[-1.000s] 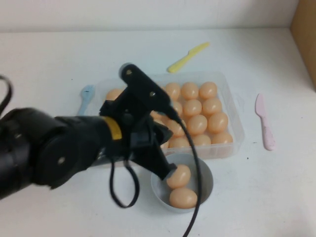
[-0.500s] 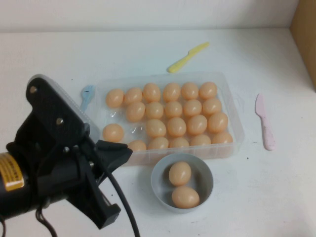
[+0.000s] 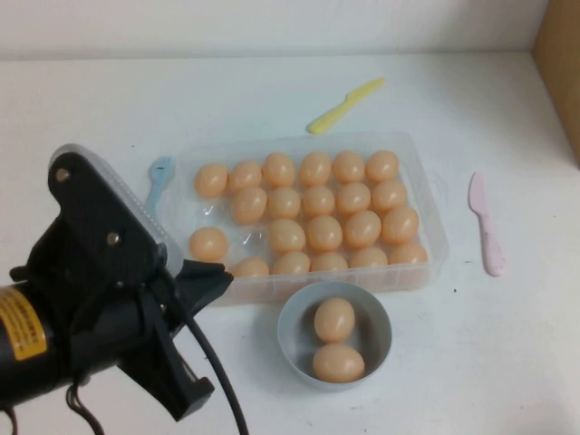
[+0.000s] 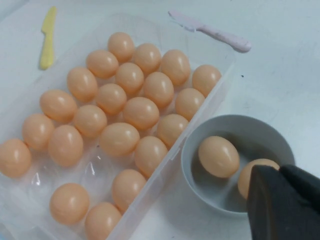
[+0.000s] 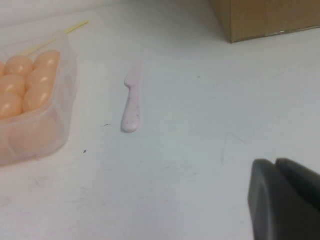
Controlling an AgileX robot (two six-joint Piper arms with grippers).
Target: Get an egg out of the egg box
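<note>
White desk (image 3: 471, 362) carries everything. Left arm's black bulk fills the near-left corner in the high view and hides the desk under it. Left claw (image 3: 195, 340) is raised over the near edge, just left of the bowl, fingers apart, nothing between them; in its wrist view only dark fingertips (image 4: 285, 202) show, cut off by the frame. Right claw (image 5: 285, 197) is not in the high view; its wrist view catches only dark tips over bare desk toward the right edge, can't tell whether open or closed.

Egg box (image 3: 433, 195): clear plastic, mid-desk, near wall blurs the front row. The egg (image 3: 208, 243) sits apart in the box's near-left part, glossy peach, same as the rest. Grey bowl (image 3: 381, 331) near the front edge holds two eggs.
</note>
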